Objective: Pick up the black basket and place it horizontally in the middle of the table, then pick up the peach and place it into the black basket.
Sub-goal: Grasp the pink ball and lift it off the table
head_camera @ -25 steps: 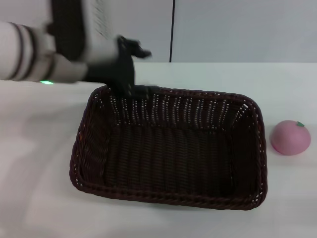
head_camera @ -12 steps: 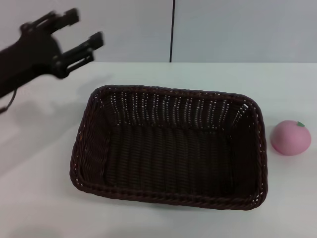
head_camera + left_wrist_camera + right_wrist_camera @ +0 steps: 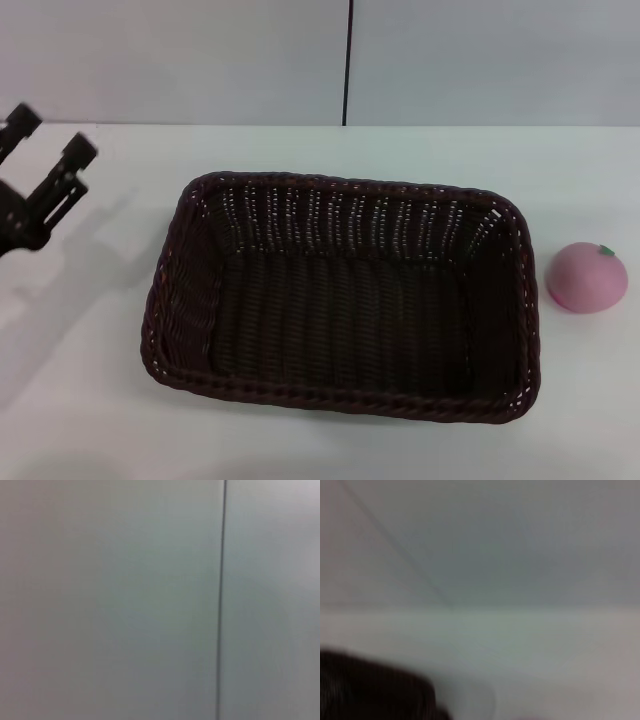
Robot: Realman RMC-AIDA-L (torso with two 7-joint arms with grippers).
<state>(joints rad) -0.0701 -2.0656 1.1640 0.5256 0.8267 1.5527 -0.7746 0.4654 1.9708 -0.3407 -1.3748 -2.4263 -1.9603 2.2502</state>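
The black basket [image 3: 340,295] lies lengthwise across the middle of the white table [image 3: 90,400] in the head view, open side up and empty. The pink peach [image 3: 587,277] sits on the table just right of the basket, apart from it. My left gripper [image 3: 45,150] is open and empty at the far left edge of the head view, raised and well clear of the basket. My right gripper is not in the head view. A dark corner of the basket [image 3: 375,687] shows in the right wrist view.
A grey wall [image 3: 200,60] with a dark vertical seam stands behind the table. The left wrist view shows only this wall [image 3: 125,600]. White tabletop lies left of and in front of the basket.
My left gripper has risen from above the basket's far left rim and swung back to the far left. The basket and peach have not moved.
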